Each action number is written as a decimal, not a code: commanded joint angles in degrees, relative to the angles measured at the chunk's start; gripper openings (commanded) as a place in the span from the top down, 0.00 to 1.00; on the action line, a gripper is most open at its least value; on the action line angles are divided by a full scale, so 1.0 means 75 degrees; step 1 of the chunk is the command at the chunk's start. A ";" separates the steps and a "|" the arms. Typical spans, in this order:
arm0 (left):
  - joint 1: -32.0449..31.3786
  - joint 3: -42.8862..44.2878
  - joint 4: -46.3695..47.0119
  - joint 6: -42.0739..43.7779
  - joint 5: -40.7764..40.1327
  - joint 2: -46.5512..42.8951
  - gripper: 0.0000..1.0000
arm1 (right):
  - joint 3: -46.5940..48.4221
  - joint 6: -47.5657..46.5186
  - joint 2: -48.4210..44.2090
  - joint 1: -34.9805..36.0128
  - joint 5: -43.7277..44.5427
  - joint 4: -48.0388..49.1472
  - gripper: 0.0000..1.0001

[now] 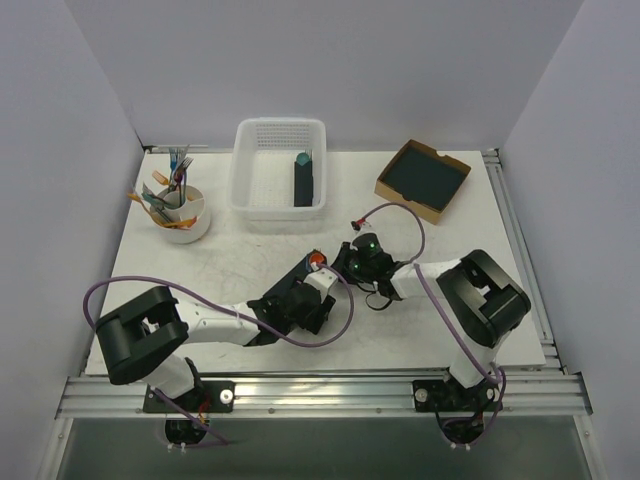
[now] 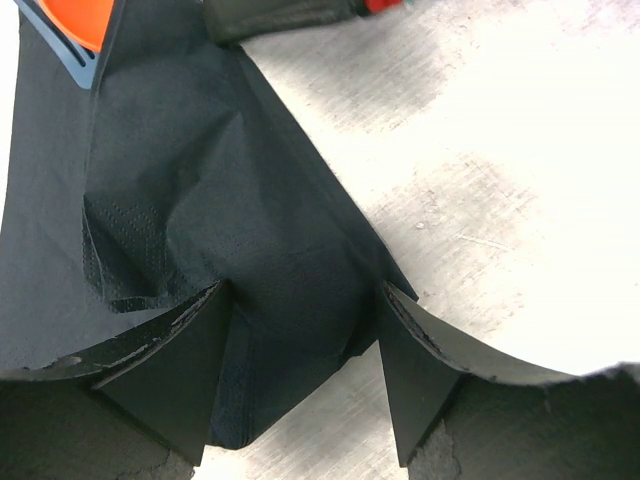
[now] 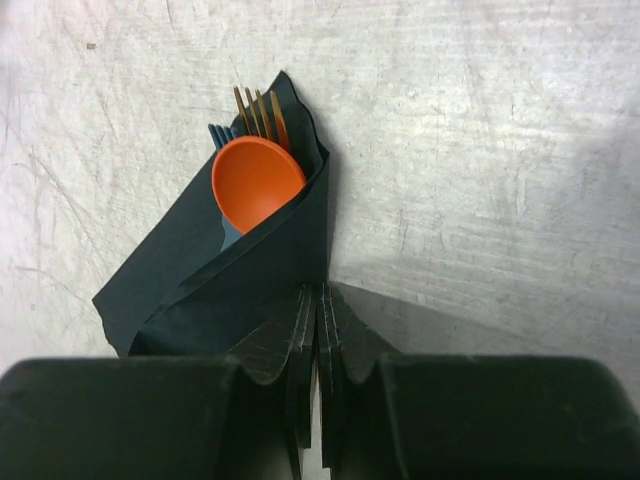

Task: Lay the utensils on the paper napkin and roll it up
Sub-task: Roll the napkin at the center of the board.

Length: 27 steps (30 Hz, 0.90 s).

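Left pincer (image 2: 302,300) spread astride the paper napkin (image 2: 200,180); right pincer (image 3: 317,300) pressed together against its fold (likely to pin the utensils (image 3: 258,180) inside).

1. White, scuffed table (image 1: 490,225).
2. At 12 o'clock: a white plastic basket (image 1: 275,207).
3. At 2 o'clock: an open cardboard box (image 1: 405,203).
4. At 10 o'clock: a white cup (image 1: 188,232) of cutlery.
5. Near centre: the dark paper napkin (image 3: 250,270), folded around an orange spoon (image 3: 255,185).

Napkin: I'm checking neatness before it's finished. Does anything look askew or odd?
Yes. The napkin is a loose, lopsided cone, not a tight roll: the spoon and fork tines poke out, and a blue piece sits among them.
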 commanded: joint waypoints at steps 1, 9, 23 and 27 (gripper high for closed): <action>-0.0037 -0.0115 -0.0208 0.0074 0.0512 0.0078 0.32 | 0.0441 -0.0248 0.0104 -0.0084 0.0193 -0.0184 1.00; -0.0037 -0.0267 -0.0044 0.0039 0.0641 -0.0039 0.32 | 0.0770 -0.0377 0.0209 -0.0084 0.0111 -0.0290 1.00; -0.0037 -0.0466 0.0038 0.0039 0.1027 -0.0285 0.32 | 0.1110 -0.0459 0.0631 -0.0131 0.0462 -0.0641 1.00; -0.0037 -0.0513 0.0085 0.0051 0.1144 -0.0379 0.32 | 0.1192 -0.0482 0.0690 -0.0248 0.0556 -0.0758 1.00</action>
